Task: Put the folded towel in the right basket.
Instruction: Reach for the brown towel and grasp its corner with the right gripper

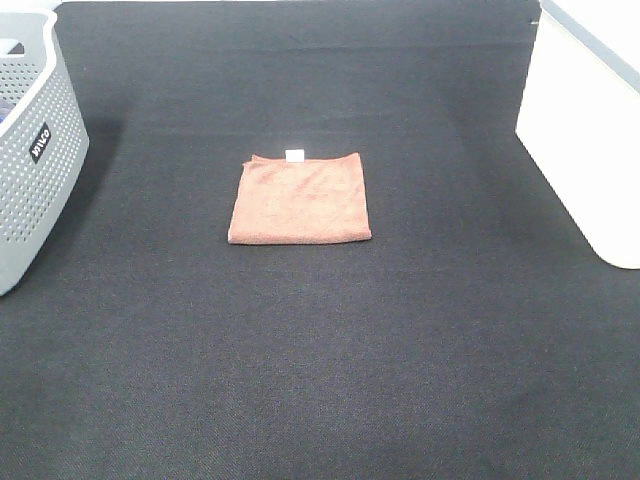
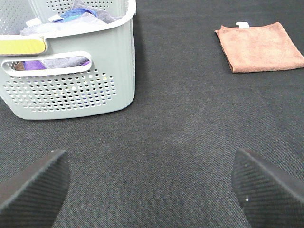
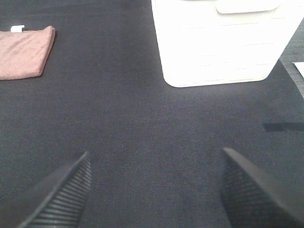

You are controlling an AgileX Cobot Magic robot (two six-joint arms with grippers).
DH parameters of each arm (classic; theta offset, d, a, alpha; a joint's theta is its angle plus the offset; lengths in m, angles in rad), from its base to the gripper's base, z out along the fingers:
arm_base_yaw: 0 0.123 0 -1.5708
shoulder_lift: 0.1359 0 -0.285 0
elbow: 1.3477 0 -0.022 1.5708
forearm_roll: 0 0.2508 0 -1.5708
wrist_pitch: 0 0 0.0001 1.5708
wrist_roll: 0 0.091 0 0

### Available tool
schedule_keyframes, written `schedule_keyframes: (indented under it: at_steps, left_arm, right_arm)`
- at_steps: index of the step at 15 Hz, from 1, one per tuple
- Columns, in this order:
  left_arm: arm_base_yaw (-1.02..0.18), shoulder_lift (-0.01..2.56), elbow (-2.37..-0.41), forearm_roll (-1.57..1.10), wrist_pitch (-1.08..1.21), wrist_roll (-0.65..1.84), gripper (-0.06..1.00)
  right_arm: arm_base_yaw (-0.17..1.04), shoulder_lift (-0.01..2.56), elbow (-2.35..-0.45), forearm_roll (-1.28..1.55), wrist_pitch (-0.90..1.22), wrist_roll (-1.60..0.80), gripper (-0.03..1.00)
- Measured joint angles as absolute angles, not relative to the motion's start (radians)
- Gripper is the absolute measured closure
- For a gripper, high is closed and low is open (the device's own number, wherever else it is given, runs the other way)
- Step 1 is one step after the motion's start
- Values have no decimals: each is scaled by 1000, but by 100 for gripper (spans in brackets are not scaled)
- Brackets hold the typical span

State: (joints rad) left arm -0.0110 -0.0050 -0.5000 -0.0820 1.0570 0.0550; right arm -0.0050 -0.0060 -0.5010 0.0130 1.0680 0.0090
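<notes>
1 towel (image 1: 300, 198), folded, flat on mat (image 1: 320, 350). Near-square, longer axis runs left-right, tag (image 1: 294, 154) on far edge. Sits ahead of L gripper (image 2: 152, 190) to its right, ahead of R gripper (image 3: 154, 190) to its left, well apart from both. Both grippers wide, empty. 2 baskets: grey basket (image 1: 35, 170) near L gripper, white basket (image 1: 580, 140) near R.

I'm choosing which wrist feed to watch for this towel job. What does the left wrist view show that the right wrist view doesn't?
Only the left wrist view shows the grey perforated basket, with cloths piled inside, and the left gripper, open. Only the right wrist view shows the white basket and the right gripper, also open. Both show the folded brown towel lying flat on the black mat, untouched by either gripper.
</notes>
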Motion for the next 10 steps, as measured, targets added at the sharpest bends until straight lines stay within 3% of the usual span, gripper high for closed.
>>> schedule_keyframes:
  at_steps: [10]
  left_arm:
    - [-11,-5,-500,-82,1057,55,7]
  right_arm:
    - [-5,-6,-501,13,1068,9,27]
